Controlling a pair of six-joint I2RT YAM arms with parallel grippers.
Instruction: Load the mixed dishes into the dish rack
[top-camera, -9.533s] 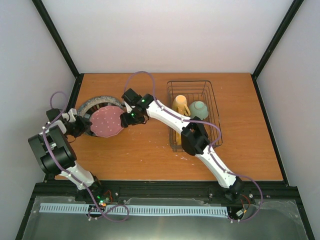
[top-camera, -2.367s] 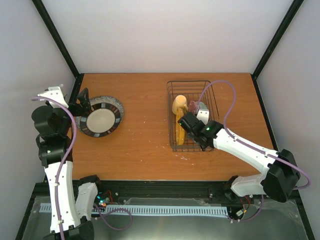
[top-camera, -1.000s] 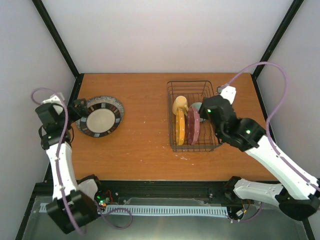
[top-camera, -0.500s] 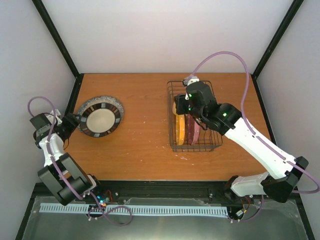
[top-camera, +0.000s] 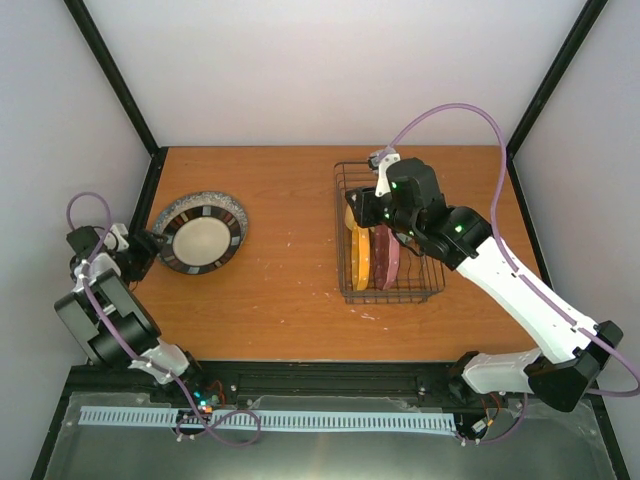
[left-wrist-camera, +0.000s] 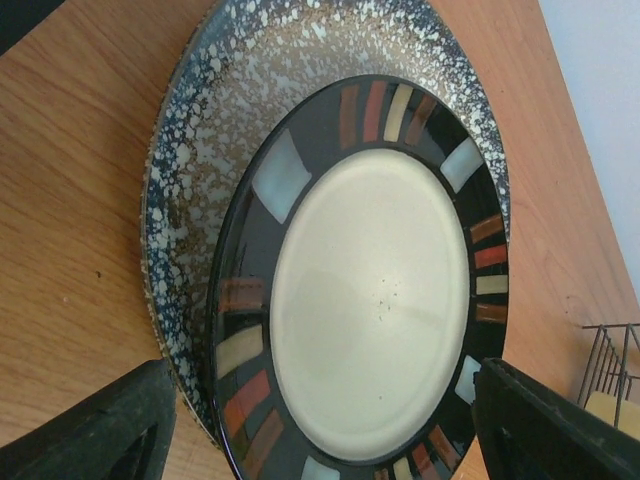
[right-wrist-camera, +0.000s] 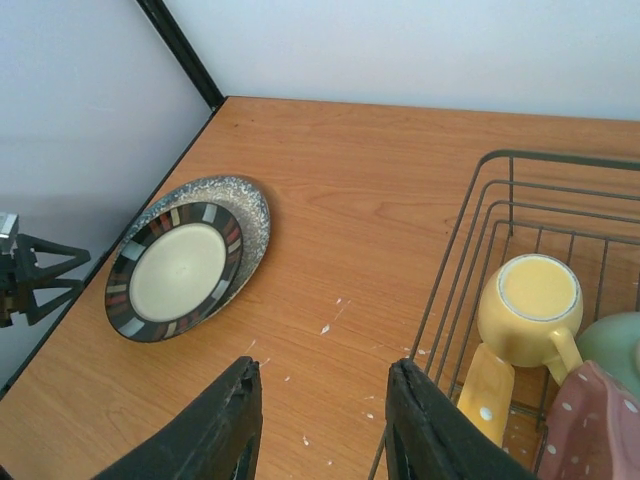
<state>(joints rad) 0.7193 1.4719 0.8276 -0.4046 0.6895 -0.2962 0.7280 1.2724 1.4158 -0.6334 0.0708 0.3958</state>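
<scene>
Dish rack (top-camera: 412, 278) long axis near-far (orange-yellow plate (top-camera: 360, 258) upright).

Wht links (top-camera: 520, 290), blk joints (top-camera: 415, 190), purple cables (top-camera: 455, 106), blk right gripper (right-wrist-camera: 320, 415)

Orange-brown wooden table (top-camera: 290, 300), a few small white specks (right-wrist-camera: 330, 325) scattered on it near the middle front. Pale walls (top-camera: 330, 70) on three sides with black frame posts (top-camera: 110, 75) in the corners. A black rail (top-camera: 330, 378) runs along the near table edge, with a white slotted strip (top-camera: 330, 422) just below.
</scene>
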